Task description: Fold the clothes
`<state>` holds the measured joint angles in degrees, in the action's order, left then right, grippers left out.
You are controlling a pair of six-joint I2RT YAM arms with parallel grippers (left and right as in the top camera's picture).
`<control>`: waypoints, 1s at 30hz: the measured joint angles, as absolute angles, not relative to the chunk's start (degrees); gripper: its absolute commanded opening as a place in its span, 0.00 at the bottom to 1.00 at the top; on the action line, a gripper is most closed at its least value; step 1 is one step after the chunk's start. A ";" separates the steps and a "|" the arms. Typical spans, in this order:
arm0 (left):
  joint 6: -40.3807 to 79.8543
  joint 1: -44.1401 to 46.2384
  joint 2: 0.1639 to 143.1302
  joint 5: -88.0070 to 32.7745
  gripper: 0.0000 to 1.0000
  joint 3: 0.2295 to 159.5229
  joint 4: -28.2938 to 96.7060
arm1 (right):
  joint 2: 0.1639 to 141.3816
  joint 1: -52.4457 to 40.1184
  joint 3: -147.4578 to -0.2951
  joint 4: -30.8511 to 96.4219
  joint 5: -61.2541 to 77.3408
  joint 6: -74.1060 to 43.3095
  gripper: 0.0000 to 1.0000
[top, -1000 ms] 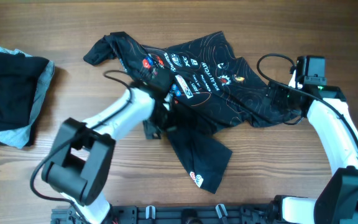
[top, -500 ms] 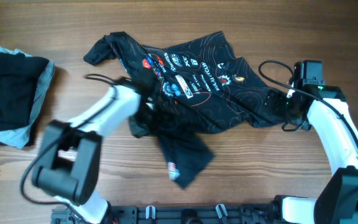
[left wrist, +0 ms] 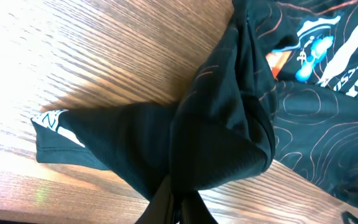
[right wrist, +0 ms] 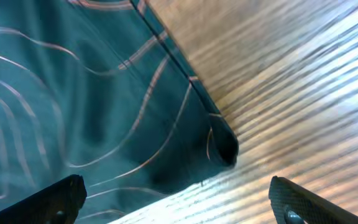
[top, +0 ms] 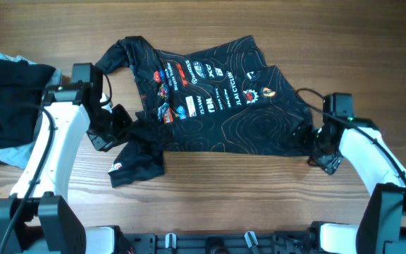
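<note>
Now the jersey (top: 231, 113) lies spread mid-desk (top: 259, 204), its left side bunched. Clenched on that bunch are the left fingers (left wrist: 160, 208); the right fingers (right wrist: 297, 199) are released, straddling the right hem corner. Best drag the bunch outward, low and taut, before folding.

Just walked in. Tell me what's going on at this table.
Two robot arms are working on a black sports jersey that lies logo-side up and mostly spread on the wooden table. The left gripper is shut on bunched fabric at the jersey's left end. The right gripper sits at the right hem corner, fingers open, gripping nothing. No fold is made yet.
</note>
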<state>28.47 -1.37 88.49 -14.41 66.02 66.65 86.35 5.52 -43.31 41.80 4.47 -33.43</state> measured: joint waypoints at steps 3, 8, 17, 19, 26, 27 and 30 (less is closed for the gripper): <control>28.14 -0.80 88.49 -14.39 0.04 66.02 66.65 | 85.47 5.52 -39.57 34.94 4.89 -34.54 0.78; 28.10 -0.78 88.49 -14.39 0.04 66.02 66.76 | 85.23 5.63 -37.36 28.29 5.21 -36.93 0.04; 28.08 -0.78 88.49 -13.23 0.04 66.02 66.59 | 84.14 6.85 -51.83 42.70 1.91 -31.24 0.04; 28.08 -0.75 88.49 -12.45 0.18 66.02 66.54 | 83.09 8.78 -60.18 45.63 0.38 -29.52 0.04; 27.68 -0.58 88.49 -9.02 0.70 66.02 66.67 | 81.87 10.72 -66.04 53.82 -6.31 -26.24 0.04; 27.46 -0.12 88.49 -9.28 0.71 66.02 66.63 | 81.97 10.72 -66.04 53.82 -6.57 -26.00 0.04; 25.89 4.27 88.49 -10.70 0.66 66.02 65.32 | 82.41 10.72 -66.04 53.80 -6.98 -25.58 0.04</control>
